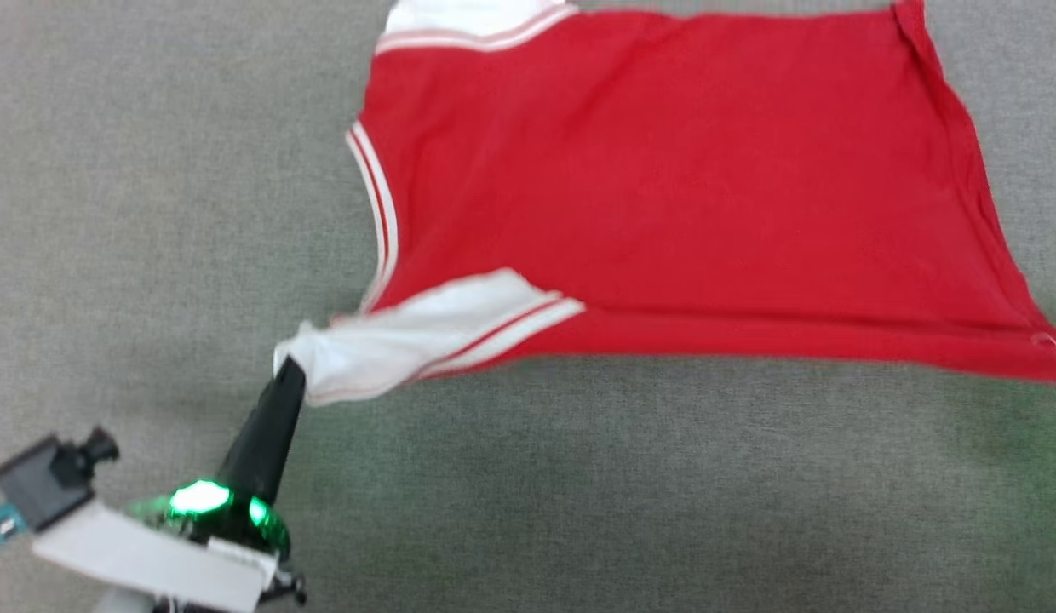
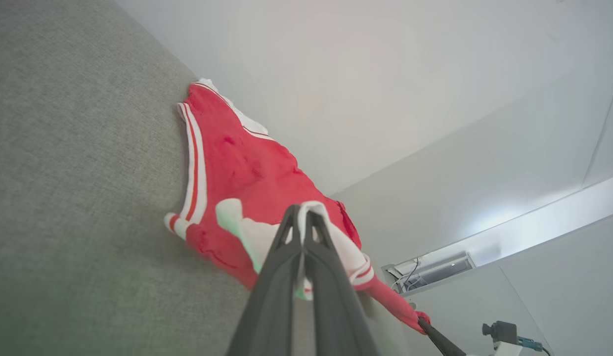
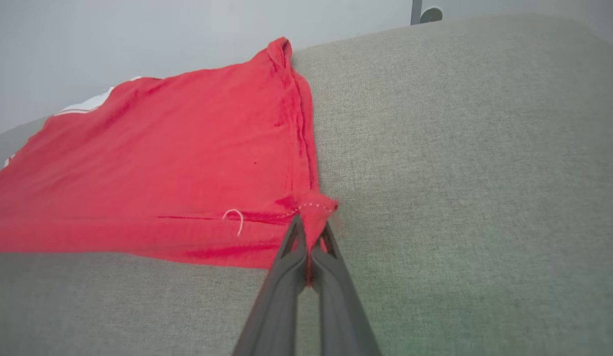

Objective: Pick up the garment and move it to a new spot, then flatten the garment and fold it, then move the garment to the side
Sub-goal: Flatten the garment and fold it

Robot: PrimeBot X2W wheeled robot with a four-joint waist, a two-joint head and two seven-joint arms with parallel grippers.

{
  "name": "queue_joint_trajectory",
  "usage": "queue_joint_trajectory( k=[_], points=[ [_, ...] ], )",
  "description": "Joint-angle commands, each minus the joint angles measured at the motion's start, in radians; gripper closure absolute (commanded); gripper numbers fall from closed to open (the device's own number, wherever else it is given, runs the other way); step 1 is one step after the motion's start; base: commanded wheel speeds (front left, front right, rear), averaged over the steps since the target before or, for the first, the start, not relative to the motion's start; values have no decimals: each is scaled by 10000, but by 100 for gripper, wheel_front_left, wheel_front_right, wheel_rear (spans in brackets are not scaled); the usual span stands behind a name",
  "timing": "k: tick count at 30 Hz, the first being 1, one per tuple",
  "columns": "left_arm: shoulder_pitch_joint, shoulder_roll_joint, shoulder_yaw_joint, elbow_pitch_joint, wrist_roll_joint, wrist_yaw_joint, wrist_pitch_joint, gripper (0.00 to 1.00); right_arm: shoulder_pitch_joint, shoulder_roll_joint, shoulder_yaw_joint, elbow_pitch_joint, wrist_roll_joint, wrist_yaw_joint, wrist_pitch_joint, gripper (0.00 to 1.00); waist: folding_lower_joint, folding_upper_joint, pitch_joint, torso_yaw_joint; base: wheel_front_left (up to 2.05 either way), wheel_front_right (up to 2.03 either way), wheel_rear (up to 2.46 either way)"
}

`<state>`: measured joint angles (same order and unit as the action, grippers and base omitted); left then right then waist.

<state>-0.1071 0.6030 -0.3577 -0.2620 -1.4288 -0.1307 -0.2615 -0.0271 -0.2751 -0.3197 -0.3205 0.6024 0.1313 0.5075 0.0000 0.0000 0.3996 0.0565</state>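
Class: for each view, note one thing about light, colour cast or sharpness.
Head view: the garment looks soft at its edges, and a green lamp below the left gripper glares. Left wrist view: green tints the white sleeve. Right wrist view: a faint green cast lies on the grey surface beside the right gripper, whose near fingers are soft.
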Motion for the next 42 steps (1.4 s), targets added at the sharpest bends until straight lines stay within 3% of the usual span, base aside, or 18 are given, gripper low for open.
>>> queue_joint_trajectory(
  k=[1, 6, 11, 23, 31, 42],
  points=[
    [167, 28, 121, -97, 85, 8, -41, 100, 154, 76, -187, -107, -2, -11, 45, 100, 0, 0, -42, -5, 0, 0, 0],
    [736, -105, 399, -541, 658, 8, -42, 100, 487, 440, -526, -734, 85, -11, 290, 100, 0, 0, -212, -57, 0, 0, 0],
    [59, -76, 108, -390, 587, 7, -41, 100, -236, 492, -172, -592, 14, -11, 481, 100, 0, 0, -255, -124, 0, 0, 0],
    [-3071, -200, -871, 1468, 107, 7, 10, 100, -3156, 61, 620, 1880, -32, -10, 266, 100, 0, 0, 223, -212, 0, 0, 0],
    [-4353, -616, -1177, 3685, 1086, 7, -39, 100, -4227, -132, 1158, 3720, -375, -10, -642, 100, 0, 0, 898, -188, 0, 0, 0],
    [-4796, -1054, -1704, 5666, 2369, 17, -15, 100, -4864, -406, 2237, 5385, -720, -10, -1655, 100, 0, 0, 1322, -106, 0, 0, 0]
  ],
)
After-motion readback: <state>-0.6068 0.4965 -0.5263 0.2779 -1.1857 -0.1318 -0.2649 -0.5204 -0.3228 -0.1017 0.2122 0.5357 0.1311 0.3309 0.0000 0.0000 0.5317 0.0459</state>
